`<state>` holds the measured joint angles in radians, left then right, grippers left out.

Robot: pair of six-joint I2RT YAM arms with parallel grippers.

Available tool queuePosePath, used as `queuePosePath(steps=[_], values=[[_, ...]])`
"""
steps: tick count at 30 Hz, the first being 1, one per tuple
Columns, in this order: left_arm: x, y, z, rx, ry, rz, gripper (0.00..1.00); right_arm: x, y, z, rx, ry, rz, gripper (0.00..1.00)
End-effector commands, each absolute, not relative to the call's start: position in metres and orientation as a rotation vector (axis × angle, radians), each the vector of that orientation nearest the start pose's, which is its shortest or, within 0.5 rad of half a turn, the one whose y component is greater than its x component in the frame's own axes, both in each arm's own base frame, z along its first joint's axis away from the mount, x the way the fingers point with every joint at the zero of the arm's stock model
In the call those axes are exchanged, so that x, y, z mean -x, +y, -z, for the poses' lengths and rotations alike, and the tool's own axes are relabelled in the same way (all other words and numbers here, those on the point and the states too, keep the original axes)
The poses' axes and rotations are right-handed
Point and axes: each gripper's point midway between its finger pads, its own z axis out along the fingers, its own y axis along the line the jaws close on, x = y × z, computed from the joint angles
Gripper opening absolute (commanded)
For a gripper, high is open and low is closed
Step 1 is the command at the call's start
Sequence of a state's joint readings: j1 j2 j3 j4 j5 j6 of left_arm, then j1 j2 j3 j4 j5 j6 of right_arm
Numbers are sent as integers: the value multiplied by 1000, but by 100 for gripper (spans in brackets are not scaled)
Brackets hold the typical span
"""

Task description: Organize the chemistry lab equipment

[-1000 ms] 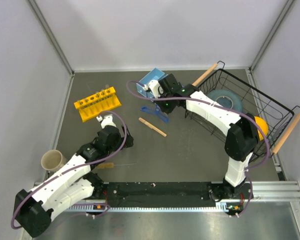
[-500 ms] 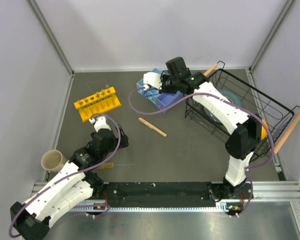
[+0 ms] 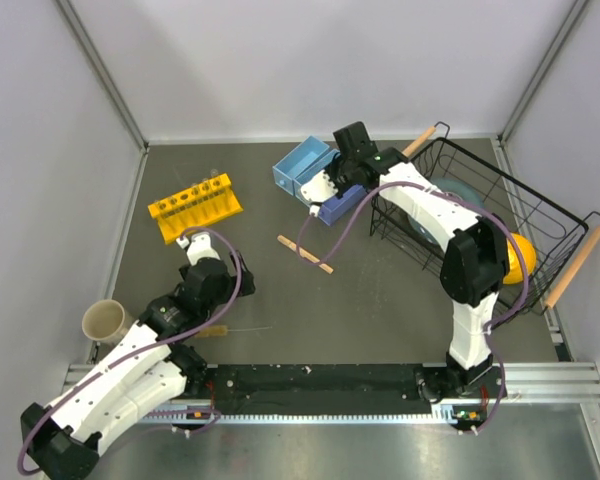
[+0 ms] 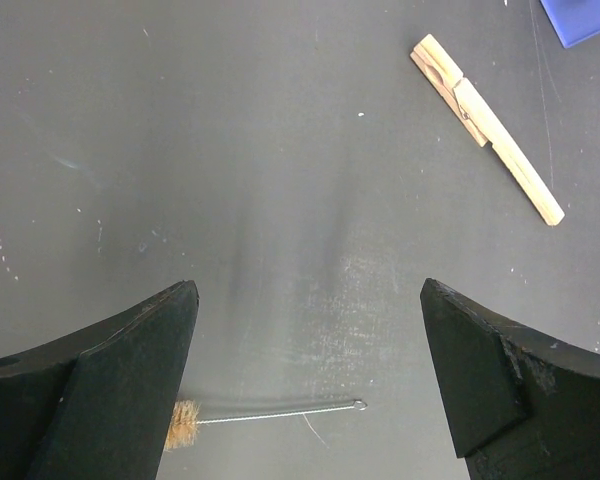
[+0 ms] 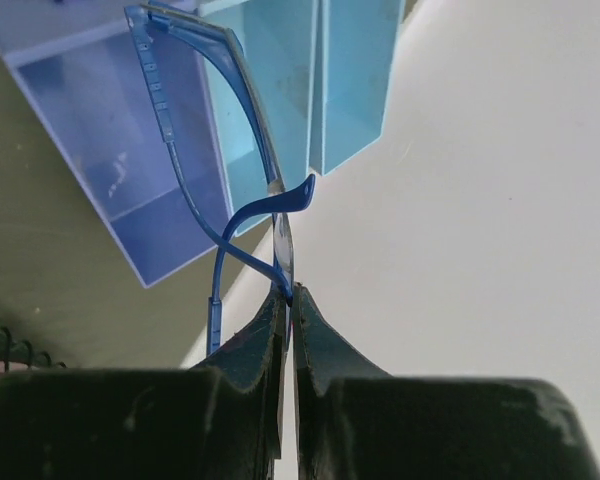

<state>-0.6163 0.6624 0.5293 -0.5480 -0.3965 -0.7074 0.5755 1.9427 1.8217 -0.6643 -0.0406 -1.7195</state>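
Right hand (image 5: 288,300) is clenched tight on the blue-framed safety glasses (image 5: 250,120), pinching them at the edge of the clear lens where the folded temples cross. The glasses are up off the table (image 3: 380,300), right against the blue box (image 3: 295,168), and the wrist view looks straight through them into its compartments. Whether the frame touches the box wall, I cannot tell. Over to the other side: the left hand (image 4: 307,330) is released, fingers spread wide and holding nothing, hanging well away from the blue box on its near-left. Down between those fingers lies the wire-handled brush (image 4: 270,412), flat on the table, tan bristles tucked behind the left finger and the loop end pointing right. The short wooden stick (image 3: 305,254) lies alone on the table just on the near side of the blue box, angled, touching nothing. Left of the blue box sits a yellow rack (image 3: 193,205), standing apart from it. Right of the blue box is the black wire basket (image 3: 565,215) with its wooden handles, a grey-blue plate (image 3: 465,200) and a yellow bowl (image 3: 525,255) inside it. Far off to the near-left of the box, a beige cup (image 3: 105,320) stands by the left arm.
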Motion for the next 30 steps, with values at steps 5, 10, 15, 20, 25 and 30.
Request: queuePosePath(steps=[5, 10, 15, 20, 25, 30], values=[[-216, -92, -127, 332, 2143, 274, 99, -493, 253, -200, 2328, 838, 610, 1], [-218, -95, -128, 319, 2143, 280, 99, -498, 248, -184, 2346, 879, 600, 2], [-219, -95, -129, 322, 2146, 280, 99, -500, 248, -167, 2371, 891, 578, 4], [-219, -96, -131, 323, 2139, 288, 99, -500, 249, -162, 2376, 898, 571, 34], [-221, -102, -134, 313, 2138, 319, 99, -503, 257, -206, 2257, 916, 594, 61], [-223, -107, -145, 316, 2121, 358, 99, -481, 277, -258, 2035, 1035, 497, 82]])
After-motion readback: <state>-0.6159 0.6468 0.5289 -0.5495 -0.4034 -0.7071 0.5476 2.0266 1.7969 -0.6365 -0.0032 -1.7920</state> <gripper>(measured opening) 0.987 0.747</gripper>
